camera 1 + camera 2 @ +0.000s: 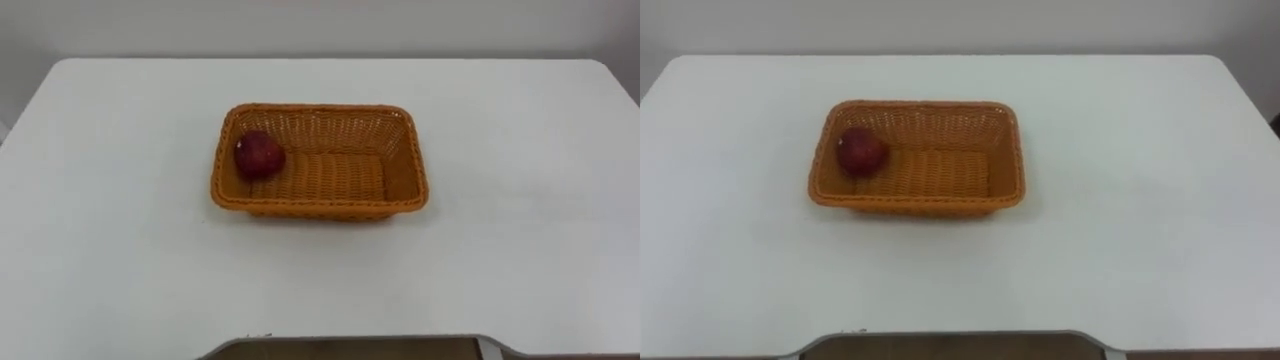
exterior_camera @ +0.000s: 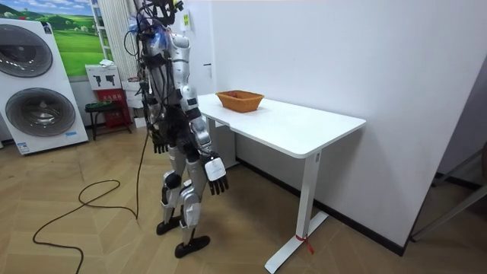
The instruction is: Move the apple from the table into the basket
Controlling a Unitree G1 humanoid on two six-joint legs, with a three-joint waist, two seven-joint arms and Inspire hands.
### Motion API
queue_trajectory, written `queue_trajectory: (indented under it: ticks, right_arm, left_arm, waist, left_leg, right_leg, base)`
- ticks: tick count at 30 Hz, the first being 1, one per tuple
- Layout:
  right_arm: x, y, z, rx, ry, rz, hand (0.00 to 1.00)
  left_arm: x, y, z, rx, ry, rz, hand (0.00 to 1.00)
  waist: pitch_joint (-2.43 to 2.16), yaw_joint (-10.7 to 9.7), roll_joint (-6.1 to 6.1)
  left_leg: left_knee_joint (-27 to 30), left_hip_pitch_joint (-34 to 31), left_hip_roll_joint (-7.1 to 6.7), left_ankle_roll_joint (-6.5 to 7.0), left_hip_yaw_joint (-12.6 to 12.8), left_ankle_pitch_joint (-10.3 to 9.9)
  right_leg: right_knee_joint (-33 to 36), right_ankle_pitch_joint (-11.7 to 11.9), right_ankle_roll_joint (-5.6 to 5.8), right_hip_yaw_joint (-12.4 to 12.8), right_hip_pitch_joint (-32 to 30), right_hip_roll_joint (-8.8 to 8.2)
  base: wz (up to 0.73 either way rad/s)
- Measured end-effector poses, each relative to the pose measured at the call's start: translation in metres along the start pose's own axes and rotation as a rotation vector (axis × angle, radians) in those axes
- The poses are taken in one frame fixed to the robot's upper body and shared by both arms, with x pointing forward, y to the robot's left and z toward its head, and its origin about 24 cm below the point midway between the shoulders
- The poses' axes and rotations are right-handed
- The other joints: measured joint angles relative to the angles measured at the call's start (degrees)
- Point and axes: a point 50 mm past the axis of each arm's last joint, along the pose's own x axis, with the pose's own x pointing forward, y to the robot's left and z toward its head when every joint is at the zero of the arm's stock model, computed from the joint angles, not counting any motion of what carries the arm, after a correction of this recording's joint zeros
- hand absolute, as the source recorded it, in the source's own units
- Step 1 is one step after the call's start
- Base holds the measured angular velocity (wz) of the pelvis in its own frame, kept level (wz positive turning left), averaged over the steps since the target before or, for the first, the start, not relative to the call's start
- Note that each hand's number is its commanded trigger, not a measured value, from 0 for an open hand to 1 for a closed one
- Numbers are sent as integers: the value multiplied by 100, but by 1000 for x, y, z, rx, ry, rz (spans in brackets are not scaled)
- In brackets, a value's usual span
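A dark red apple [image 1: 259, 155] lies inside an orange woven basket [image 1: 405, 150], tucked into the basket's left end and touching the left wall. The rest of the basket's floor is bare wicker. The basket is rectangular with sloping sides and sits flat on a white bench [image 1: 500, 260], roughly midway between the bench's left and right ends and a little toward the far edge, with its long side running left to right. A pale wall rises just beyond the far edge.

In the room view the robot stands upright on a wooden floor [image 2: 91, 236] at the bench's long near side, in front of where the basket rests. Both arms hang down beside its body, below the level of the bench top. The right hand [image 2: 215, 173] is the one nearer the camera, low by the thigh, fingers loose and pointing down, holding nothing. The left hand [image 2: 158, 141] hangs at the hip on the far side, fingers likewise relaxed and empty. Two white washing machines [image 2: 34, 87] stand at the room view's left, well apart from the bench.
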Motion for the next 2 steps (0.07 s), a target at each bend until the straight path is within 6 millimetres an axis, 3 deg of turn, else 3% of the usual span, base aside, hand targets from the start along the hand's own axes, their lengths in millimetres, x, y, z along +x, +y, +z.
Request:
queue_trajectory:
  ticks: [2]
  right_arm:
    - [0,1,-1,-6,4,16,0]
  left_arm:
    - [0,-2,1,-2,-2,-4,0]
  waist:
    - [4,20,4]
  left_leg:
    - [7,6,3,0,1,0]
  right_leg:
    - [1,0,0,7,11,4]
  base:
    - [0]
